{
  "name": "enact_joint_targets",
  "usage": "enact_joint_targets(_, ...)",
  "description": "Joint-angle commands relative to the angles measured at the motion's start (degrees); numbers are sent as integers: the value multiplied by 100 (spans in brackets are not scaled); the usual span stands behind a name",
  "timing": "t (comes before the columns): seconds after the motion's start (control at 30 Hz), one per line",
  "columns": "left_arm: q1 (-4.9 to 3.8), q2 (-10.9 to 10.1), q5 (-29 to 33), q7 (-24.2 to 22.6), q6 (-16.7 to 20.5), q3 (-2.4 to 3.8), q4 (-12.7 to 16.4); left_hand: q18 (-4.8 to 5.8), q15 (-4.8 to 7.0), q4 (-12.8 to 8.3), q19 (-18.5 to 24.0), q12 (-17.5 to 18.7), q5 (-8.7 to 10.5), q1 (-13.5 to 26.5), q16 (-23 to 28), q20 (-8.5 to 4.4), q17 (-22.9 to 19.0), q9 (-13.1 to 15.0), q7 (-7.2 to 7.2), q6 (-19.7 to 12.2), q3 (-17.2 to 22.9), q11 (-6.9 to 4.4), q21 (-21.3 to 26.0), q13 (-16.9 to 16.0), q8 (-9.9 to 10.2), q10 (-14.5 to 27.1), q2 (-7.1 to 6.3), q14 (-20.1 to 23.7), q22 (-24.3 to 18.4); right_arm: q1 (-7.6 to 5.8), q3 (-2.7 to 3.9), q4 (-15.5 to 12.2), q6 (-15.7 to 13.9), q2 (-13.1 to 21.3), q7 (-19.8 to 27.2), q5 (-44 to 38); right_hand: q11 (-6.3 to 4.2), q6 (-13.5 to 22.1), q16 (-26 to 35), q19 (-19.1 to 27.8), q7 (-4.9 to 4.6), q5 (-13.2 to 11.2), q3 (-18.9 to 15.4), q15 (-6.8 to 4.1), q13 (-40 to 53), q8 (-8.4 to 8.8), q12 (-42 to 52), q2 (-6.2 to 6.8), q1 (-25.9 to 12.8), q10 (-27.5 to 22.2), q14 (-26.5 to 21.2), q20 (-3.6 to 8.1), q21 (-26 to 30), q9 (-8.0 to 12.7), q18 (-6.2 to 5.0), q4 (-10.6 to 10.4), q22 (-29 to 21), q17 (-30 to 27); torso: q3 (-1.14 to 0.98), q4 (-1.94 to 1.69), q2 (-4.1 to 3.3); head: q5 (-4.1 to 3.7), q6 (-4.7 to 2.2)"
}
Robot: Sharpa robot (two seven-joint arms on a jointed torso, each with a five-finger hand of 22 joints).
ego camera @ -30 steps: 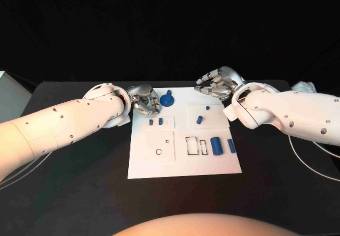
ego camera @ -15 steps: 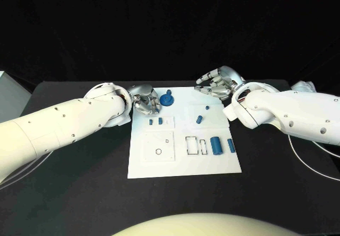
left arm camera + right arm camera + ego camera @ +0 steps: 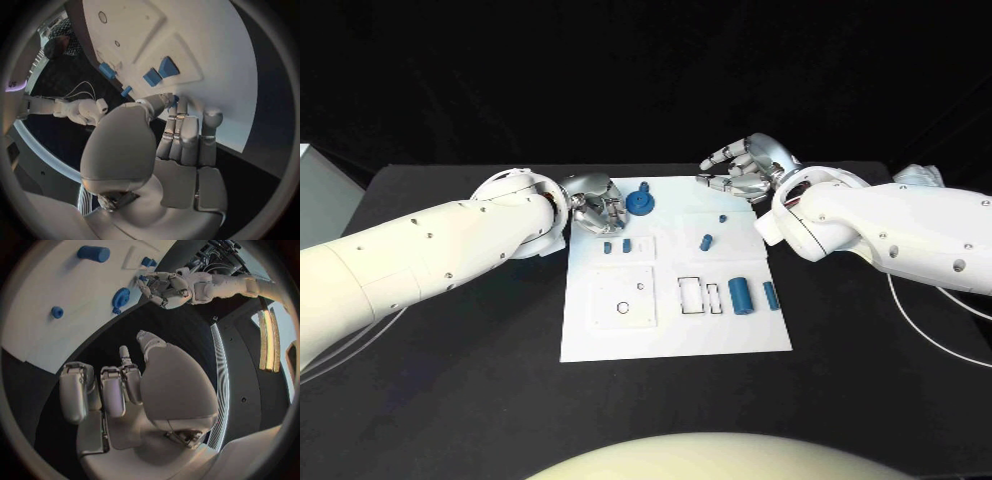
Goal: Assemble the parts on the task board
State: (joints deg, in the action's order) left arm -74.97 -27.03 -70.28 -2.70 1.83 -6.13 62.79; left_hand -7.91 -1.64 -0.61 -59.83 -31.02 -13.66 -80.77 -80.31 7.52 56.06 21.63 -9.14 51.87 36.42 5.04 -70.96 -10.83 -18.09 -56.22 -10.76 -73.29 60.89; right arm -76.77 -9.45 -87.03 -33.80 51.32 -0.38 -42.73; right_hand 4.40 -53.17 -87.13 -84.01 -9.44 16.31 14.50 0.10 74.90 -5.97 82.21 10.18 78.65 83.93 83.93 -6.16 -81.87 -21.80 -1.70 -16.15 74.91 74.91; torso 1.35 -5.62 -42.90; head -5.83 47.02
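Observation:
The white task board (image 3: 675, 335) lies mid-table. At its far left edge my left hand (image 3: 599, 207) pinches a small blue piece beside a blue round part (image 3: 642, 204) with a short stem. A sliver of that small blue piece shows at the thumb tip, and the right wrist view shows the left hand (image 3: 165, 286) clear of the round part (image 3: 120, 296). My right hand (image 3: 747, 168) hovers over the board's far right corner with its fingers apart and nothing in them. Two small blue blocks (image 3: 617, 246), a short blue peg (image 3: 707, 241) and two blue cylinders (image 3: 738, 297) lie on the board.
A square inset plate (image 3: 625, 296) and rectangular slots (image 3: 692, 296) sit in the board's middle. A white box (image 3: 312, 190) stands at the table's left edge. Cables (image 3: 935, 320) trail on the right, under my right arm.

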Motion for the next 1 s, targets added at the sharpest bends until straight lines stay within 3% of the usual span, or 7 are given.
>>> enact_joint_targets(0.03,26,-4,-41,36,-35,-17,-4,-19,5,-28,43,92,-27,91,23,12,-63,-88,-13,-209,40,23,22,24,201,-15,-46,59,-14,2,2,-3,38,0,61,-17,15,22,39,-76,1,23,37,27,913,-33,-25,-15,-49,26,429,-35,23,9,-43,1,1036,780,4,-1,-3,1,-3)
enact_joint_targets(0.43,26,-9,9,24,94,-17,2,-38,-23,1,138,214,-45,204,47,27,-195,-164,-22,-433,41,53,93,45,402,23,-109,149,-91,2,2,4,34,-2,60,-17,15,22,39,-76,1,23,37,27,913,-33,-25,-15,-49,26,429,-35,23,9,-43,1,1036,780,5,-7,2,4,-4)
enact_joint_targets(0.83,26,-99,20,70,92,-14,33,-39,-27,10,144,231,-52,238,39,34,-197,-180,-31,-486,36,57,106,42,449,17,-136,152,-98,2,2,40,47,7,63,-19,13,21,61,-44,3,22,59,25,879,-41,-70,-2,-60,-5,419,-33,82,12,-57,7,1005,737,6,5,0,1,-8)
enact_joint_targets(1.0,26,-205,44,92,97,3,79,-42,-26,-3,150,245,-55,233,35,37,-210,-198,-11,-556,45,53,117,38,498,13,-149,160,-107,3,2,124,72,22,145,-45,-26,36,357,226,36,4,210,-14,-195,-122,-1499,90,-20,-931,280,4,574,-2,-165,38,742,243,8,2,5,-22,-31)
